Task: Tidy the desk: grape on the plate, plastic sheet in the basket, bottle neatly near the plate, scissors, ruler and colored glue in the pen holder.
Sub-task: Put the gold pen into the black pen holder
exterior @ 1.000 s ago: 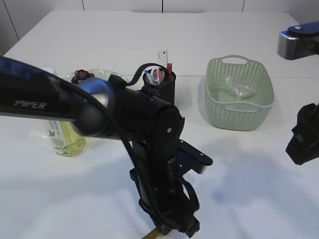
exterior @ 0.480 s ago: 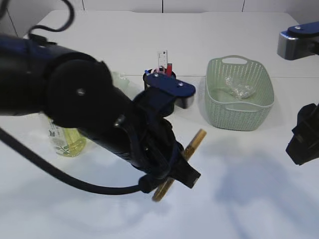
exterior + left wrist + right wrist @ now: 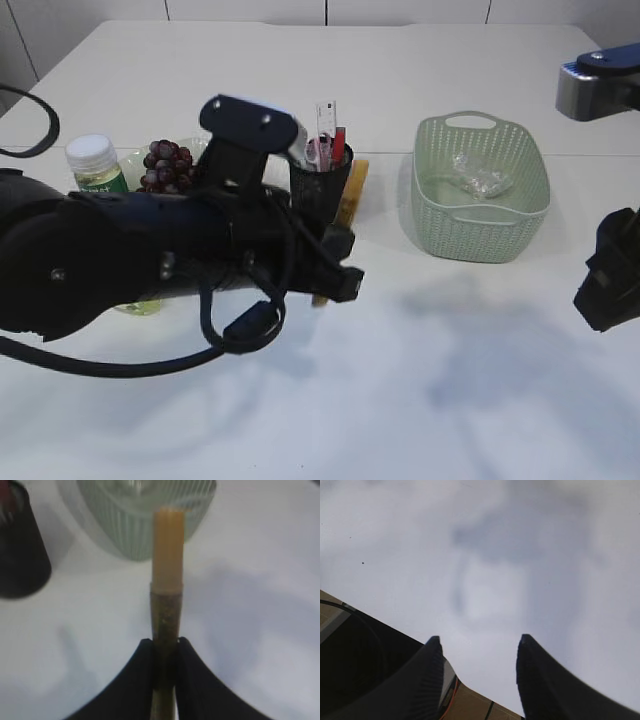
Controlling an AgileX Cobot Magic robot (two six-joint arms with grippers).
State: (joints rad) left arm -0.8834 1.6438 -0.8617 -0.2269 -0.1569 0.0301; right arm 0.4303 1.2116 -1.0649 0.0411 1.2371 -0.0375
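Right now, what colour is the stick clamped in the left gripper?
The stick is pale orange-tan at the tip and darker brownish nearer the left gripper; the left wrist view shows it best.

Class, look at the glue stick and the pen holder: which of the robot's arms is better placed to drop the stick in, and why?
The left. Its gripper is shut on the glue stick, held just beside the pen holder. The right gripper hangs open and empty over bare table, beyond the basket.
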